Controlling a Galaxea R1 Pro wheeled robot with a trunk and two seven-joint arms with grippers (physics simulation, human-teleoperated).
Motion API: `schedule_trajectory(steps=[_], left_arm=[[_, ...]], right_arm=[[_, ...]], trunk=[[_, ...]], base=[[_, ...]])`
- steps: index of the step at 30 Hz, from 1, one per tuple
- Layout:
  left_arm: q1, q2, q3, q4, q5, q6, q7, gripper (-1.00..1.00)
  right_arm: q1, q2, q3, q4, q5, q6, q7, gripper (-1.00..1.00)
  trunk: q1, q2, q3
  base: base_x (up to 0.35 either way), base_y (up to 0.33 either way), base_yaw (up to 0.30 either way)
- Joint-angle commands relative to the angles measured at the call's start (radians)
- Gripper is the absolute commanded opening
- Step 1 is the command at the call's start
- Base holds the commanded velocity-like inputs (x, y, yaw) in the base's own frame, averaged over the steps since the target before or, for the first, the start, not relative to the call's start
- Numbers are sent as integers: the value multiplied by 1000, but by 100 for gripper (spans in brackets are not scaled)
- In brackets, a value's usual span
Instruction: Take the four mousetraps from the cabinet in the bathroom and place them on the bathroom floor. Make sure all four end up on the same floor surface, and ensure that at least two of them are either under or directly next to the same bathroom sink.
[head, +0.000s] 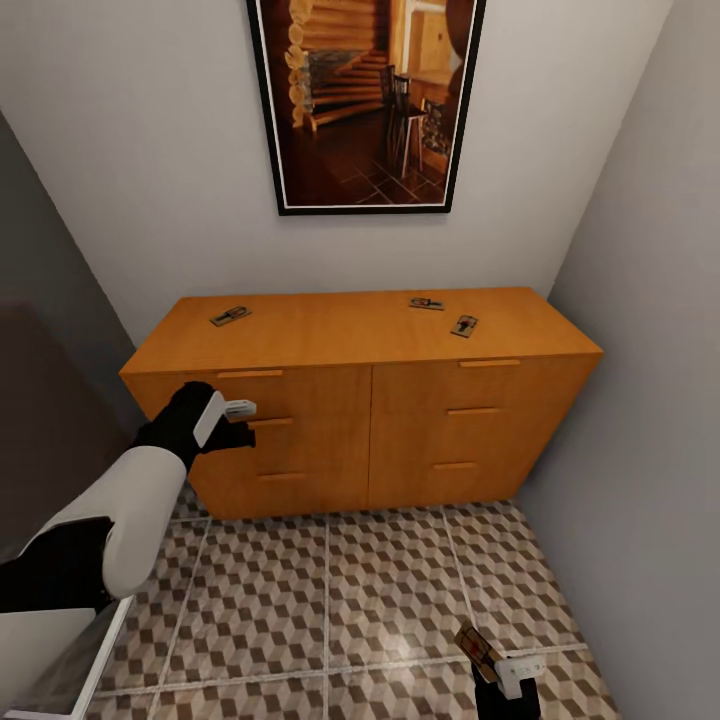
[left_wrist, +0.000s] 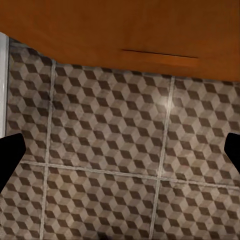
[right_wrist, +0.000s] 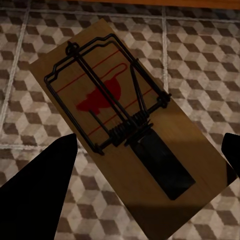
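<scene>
Mousetrap (right_wrist: 122, 127) between the spread fingers of the right end effector (right_wrist: 150, 155), above bathroom floor (right_wrist: 200, 65)

The cabinet (head: 365, 400) looks like smooth orange-brown wood with a soft satin sheen, handles the same wood. The mousetrap (right_wrist: 120, 125) up close is a matt tan wooden board with black wire and a flat red paint blotch. The bathroom floor (head: 330, 590) tiles are fairly glossy, catching a light glare, with pale matt grout.
</scene>
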Motion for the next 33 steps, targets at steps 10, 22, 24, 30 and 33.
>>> schedule_trajectory(steps=[10,22,24,30,33], left_arm=[[-1,2,1,32,4,3,5,100],[-1,2,2,56,4,3,5,100],[-1,2,5,57,4,3,5,100],[-80,1,7,65,1,3,5,100],[-170,2,7,110,-1,4,5,100]], right_arm=[[-1,0,7,1,-11,-3,4,-100],[-1,0,7,1,-10,-3,4,-100],[-1,0,7,1,-9,-3,4,-100],[-1,0,8,1,-9,-3,4,-100],[-1,0,8,1,-9,-3,4,-100]], trunk=[[0,0,-1],[0,0,-1],[0,0,-1],[0,0,-1],[0,0,-1]], base=[[-241,16,0],[-235,0,0],[-17,0,0],[-4,0,0],[0,0,0]])
